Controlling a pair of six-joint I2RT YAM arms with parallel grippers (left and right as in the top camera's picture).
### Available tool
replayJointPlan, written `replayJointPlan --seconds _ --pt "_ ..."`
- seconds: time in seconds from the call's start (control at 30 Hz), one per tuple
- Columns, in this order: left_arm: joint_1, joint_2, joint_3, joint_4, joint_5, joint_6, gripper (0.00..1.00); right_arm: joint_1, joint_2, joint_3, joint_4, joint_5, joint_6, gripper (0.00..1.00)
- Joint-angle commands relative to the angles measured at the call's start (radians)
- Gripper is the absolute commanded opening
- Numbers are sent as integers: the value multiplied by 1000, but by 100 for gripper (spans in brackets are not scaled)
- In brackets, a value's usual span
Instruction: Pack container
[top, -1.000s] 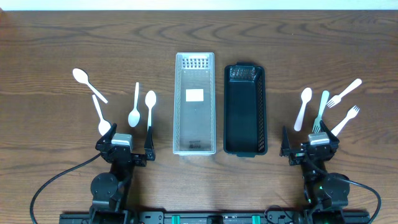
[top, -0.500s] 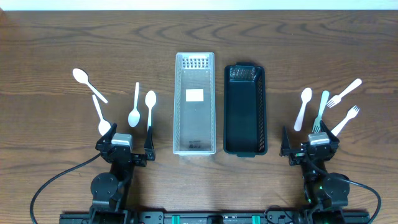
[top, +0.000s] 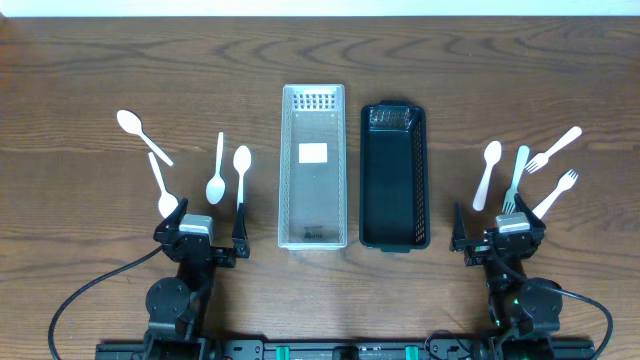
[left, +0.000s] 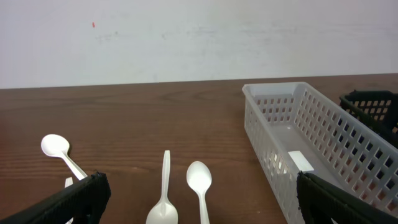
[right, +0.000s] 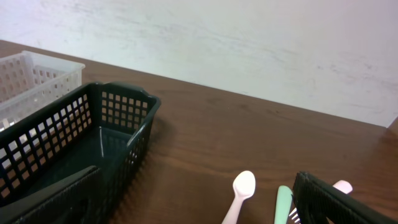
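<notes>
Unmoved since the earlier frame. Left of the white basket (top: 284, 170): left gripper (top: 200, 234) spread wide, empty, near four plastic spoons (top: 215, 186). Right of it: black basket (top: 393, 104), forks (top: 552, 150), right gripper (top: 498, 236) equally wide. Cutlery likely light, stiff, slippery; best pinched mid-handle.

Overhead: straight down, distant, whole brown wooden table (top: 80, 60). Wrist views: low, close, at near edge, facing far. Both share white slotted plastic basket (left: 261, 124), black slotted plastic basket (right: 124, 118).
</notes>
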Motion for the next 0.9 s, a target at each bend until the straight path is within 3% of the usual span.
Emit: replayJointPlan --seconds 0.0,0.37,0.5,0.57,0.67,0.77,0.87 --pt "6 -6 -13 -39 33 -5 98 8 -6 -2 -3 -7 15 99" --pt "6 -6 -13 -32 34 -5 98 8 -6 -2 -1 -34 19 99" --pt "6 1 -13 -31 33 -10 98 8 -6 -2 8 -31 244 99" --pt "6 5 0 22 39 -138 98 8 -6 0 44 -46 434 99" --pt "6 14 102 47 49 -273 98 8 -6 9 220 -60 631 99" --pt "6 66 254 46 48 -217 98 8 -2 25 531 -3 677 99" --pt "6 197 415 22 45 -125 98 6 26 100 595 57 662 99"
